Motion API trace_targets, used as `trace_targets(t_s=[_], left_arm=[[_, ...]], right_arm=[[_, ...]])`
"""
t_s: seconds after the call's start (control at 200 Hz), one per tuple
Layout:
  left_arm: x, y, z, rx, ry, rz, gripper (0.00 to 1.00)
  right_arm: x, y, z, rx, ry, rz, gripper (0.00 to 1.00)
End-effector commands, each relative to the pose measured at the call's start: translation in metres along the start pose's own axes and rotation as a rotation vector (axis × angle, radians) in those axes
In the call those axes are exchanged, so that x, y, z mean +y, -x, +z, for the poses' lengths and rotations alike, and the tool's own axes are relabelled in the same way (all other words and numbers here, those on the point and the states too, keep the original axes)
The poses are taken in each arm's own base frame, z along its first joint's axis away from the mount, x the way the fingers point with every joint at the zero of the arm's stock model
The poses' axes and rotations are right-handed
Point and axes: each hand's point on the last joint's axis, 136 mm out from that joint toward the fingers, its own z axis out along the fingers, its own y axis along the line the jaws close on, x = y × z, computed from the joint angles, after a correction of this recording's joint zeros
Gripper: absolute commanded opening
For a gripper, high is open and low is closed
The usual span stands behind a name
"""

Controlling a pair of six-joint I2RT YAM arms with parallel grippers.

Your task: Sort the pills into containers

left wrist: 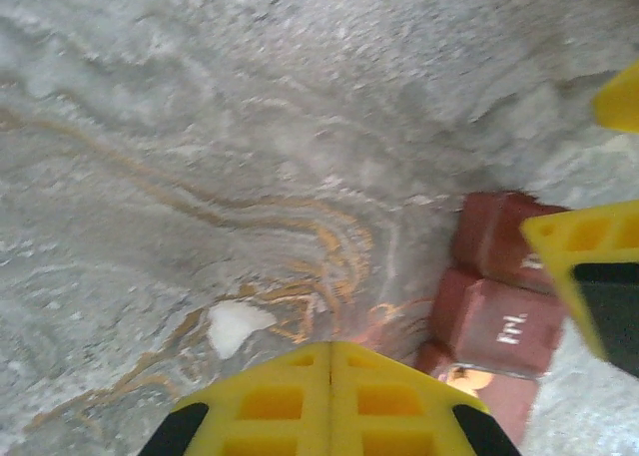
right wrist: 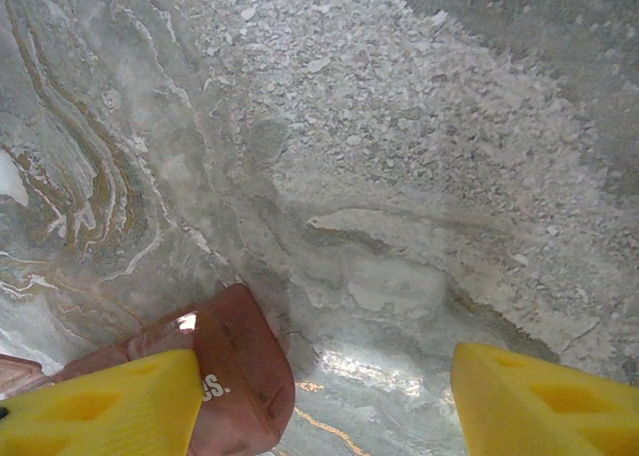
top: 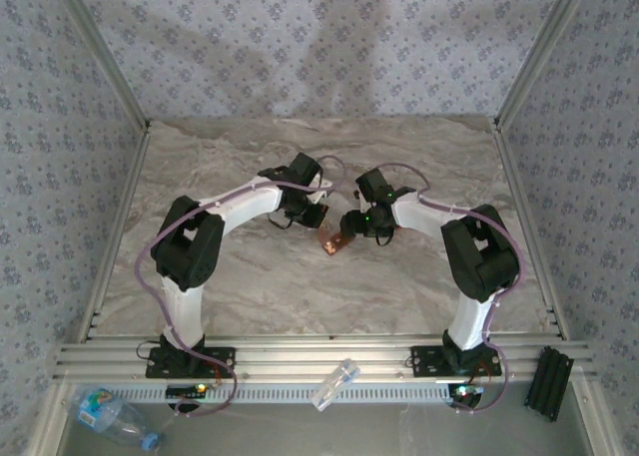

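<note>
So, both arms lean in to the middle of the grey marble worktop [top: 250, 286] and their tips nearly meet; the red pill box [top: 334, 241] lies flat on the worktop right by those tips, btwn the two pincers and a bit nearer the arm bases; it's a small see-through red strip w/ square cups side by side, not a round bottle; one cup has white letters that look like "FRI" and another lid has letters ending in "S."; what's inside is too blurry to tell; the left pincer [left wrist: 329, 348] is closed tight, its yellow fingers pressed together w/ nothing btwn them; it hangs over bare worktop, w/ the box just off to the right in the left wrist view; the right pincer [right wrist: 327, 361] is wide open and has hold of nothing; one yellow finger [right wrist: 100, 406] sits over the end of the box, can't tell if it touches, and the other finger is well off to the side over bare marble; a small white blob [left wrist: 235, 326] lies on the worktop near the left pincer, can't tell if it's a pill or just a mark in the stone; at the near edge, past the arm bases, lie a clear water bottle [top: 110, 416] w/ a blue label, a small clear tube [top: 334, 384] and a black block [top: 549, 381].
</note>
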Motion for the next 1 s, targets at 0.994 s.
trace_targets(t_s=[0.994], left_arm=[[-0.047, -0.008, -0.027, -0.011, -0.167, -0.013, 0.00]], right_arm=[[-0.019, -0.025, 0.022, 0.081, -0.096, 0.005, 0.68]])
